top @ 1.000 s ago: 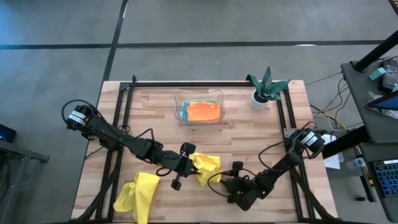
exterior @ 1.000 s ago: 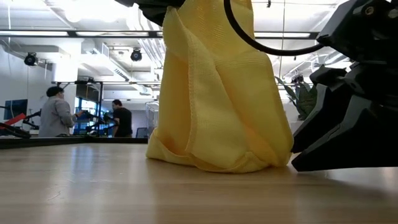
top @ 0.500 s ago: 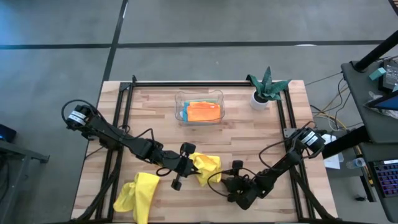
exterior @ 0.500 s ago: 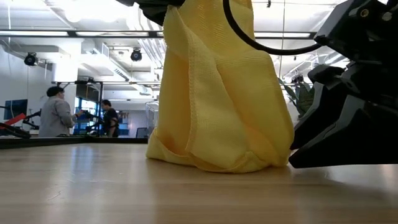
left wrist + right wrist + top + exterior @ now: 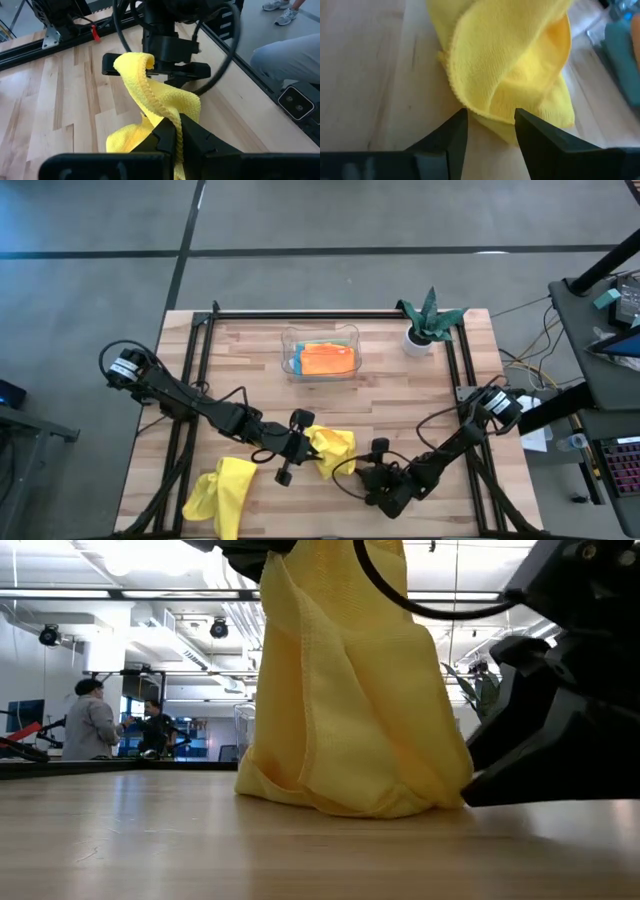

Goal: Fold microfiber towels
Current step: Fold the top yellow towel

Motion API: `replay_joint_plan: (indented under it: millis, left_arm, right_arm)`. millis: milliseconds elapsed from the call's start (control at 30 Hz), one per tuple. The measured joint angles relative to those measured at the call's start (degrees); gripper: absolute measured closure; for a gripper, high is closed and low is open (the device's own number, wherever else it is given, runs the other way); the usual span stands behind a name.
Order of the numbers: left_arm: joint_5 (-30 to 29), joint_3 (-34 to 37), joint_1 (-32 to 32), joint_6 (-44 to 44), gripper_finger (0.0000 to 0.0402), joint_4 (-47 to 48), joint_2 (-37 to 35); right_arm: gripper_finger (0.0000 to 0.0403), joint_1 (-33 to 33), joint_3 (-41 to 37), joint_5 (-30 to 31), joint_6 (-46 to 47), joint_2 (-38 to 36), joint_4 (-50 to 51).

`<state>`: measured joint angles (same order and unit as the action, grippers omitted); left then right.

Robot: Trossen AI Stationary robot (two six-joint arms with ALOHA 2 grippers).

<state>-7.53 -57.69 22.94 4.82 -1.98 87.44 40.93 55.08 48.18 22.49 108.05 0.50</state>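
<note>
Centrally, yellow towel (image 5: pixel 330 448) lifted off the tabletop (image 5: pixel 400 395) by pinching left gripper (image 5: pixel 303 442) jaws — right gripper (image 5: pixel 362 470) jaws spread at its lower fold — second yellow towel (image 5: pixel 222 492) crumpled near the front edge.

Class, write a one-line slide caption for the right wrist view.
Open right gripper closing in on the low edge of a bunched yellow towel resting on the wooden table.

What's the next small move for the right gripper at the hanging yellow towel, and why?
Probably ease forward and close on the hem. The left gripper is shut on the bright yellow microfiber towel, holding it up with its lower edge on the wooden table; the right gripper is open, jaws straddling that edge.
</note>
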Motion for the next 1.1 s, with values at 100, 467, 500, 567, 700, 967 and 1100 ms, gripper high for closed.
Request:
replay_joint_plan:
  millis: [100,467,500,567,700,967,1100]
  left_arm:
    - [0.00,0.00,0.03,-0.04,0.0402,-0.04,0.00]
    - [0.00,0.04,0.07,-0.02,0.0402,-0.09,0.00]
    - [0.00,0.04,0.07,-0.02,0.0402,-0.09,0.00]
    - [0.00,0.04,0.07,-0.02,0.0402,-0.09,0.00]
    - [0.00,0.04,0.07,-0.04,0.0402,-0.11,0.00]
    - [0.00,0.04,0.07,-0.02,0.0402,-0.09,0.00]
    - [0.00,0.04,0.07,0.00,0.0402,0.00,0.00]
  right_arm:
    - [0.0248,-0.04,1.59,0.26,-4.12,0.08,0.12]
    - [0.0254,-1.09,2.30,-2.32,0.28,1.65,3.26]
    - [0.0253,-1.20,2.30,-2.60,0.69,2.04,3.29]
    - [0.0253,-1.18,2.32,-2.78,0.86,2.58,3.26]
    - [0.0261,-1.36,2.32,-2.78,0.70,2.91,3.48]
    - [0.0379,-1.36,2.81,-3.09,-0.93,2.64,4.27]
    - [0.0392,-1.34,4.19,-2.97,-0.02,0.84,8.77]
